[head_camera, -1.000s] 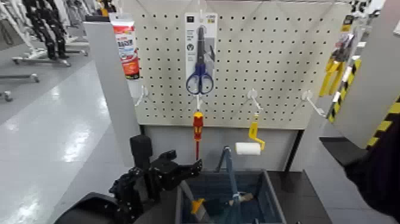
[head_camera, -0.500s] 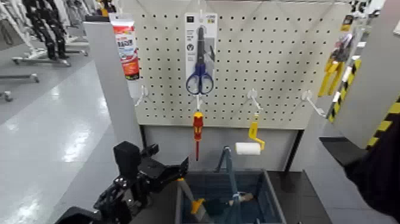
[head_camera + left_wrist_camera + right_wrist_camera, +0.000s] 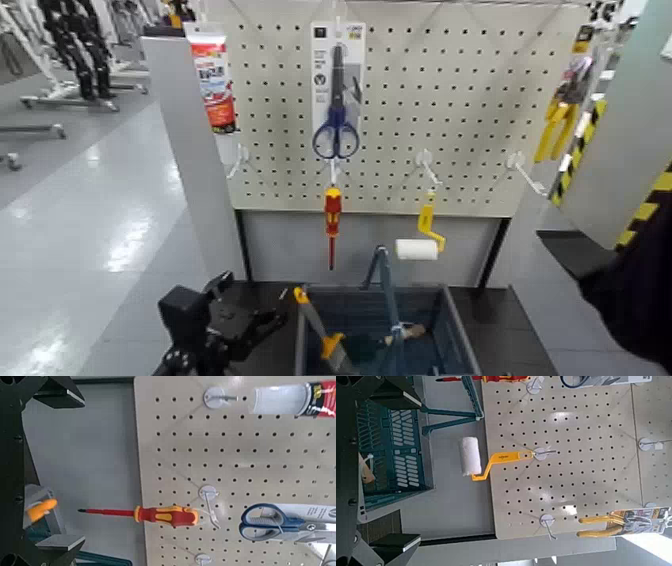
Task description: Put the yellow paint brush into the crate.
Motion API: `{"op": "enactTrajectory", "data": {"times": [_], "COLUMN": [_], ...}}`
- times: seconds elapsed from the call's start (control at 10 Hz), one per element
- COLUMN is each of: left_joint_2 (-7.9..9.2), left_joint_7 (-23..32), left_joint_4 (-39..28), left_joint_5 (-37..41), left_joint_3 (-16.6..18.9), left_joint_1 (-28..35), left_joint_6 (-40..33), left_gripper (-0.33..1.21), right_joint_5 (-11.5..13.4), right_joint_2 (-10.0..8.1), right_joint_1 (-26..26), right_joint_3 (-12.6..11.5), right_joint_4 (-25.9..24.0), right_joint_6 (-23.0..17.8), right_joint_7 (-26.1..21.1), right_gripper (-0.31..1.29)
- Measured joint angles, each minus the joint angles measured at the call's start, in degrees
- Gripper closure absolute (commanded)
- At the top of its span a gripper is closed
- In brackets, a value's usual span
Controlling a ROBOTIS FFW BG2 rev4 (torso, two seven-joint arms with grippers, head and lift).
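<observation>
The yellow paint brush (image 3: 313, 318) leans inside the crate (image 3: 460, 325), so placing seems done; the left gripper (image 3: 252, 299), open beside it, should retreat, while the right gripper (image 3: 407, 471) waits open facing the pegboard (image 3: 470, 110).

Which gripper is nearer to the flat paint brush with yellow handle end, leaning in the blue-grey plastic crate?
Left. The left gripper is just left of the brush, apart from it; the right gripper is outside the head view, its wrist view not showing this brush.

Glue tube (image 3: 295, 400) cropped by left wrist view's edge — my right gripper (image 3: 395, 467) out of head view.
</observation>
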Motion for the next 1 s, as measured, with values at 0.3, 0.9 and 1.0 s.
{"op": "enactTrajectory", "data": {"times": [0.3,0.9,1.0], "left_joint_2": [-0.50,-0.50,-0.47], "left_joint_7": [4.16,6.30,6.36], "left_joint_4": [-0.79,-1.45,-1.71], "left_joint_5": [-4.28,-7.81,-8.16], "left_joint_3": [1.33,2.08,2.23], "left_joint_1": [5.22,10.12,10.54], "left_joint_6": [-5.02,-10.99,-11.33], "left_gripper": [0.11,0.11,0.11], "right_joint_5": [0.02,0.19,0.19], "right_joint_2": [0.08,0.00,-0.01], "right_joint_1": [0.09,-0.13,-0.16], "right_joint_3": [-0.03,-0.02,0.00], "right_joint_4": [-0.03,0.51,0.59], "right_joint_6": [-0.05,-0.55,-0.61], "right_joint_7": [0.06,-0.20,-0.25], "right_gripper": [0.13,0.13,0.13]}}
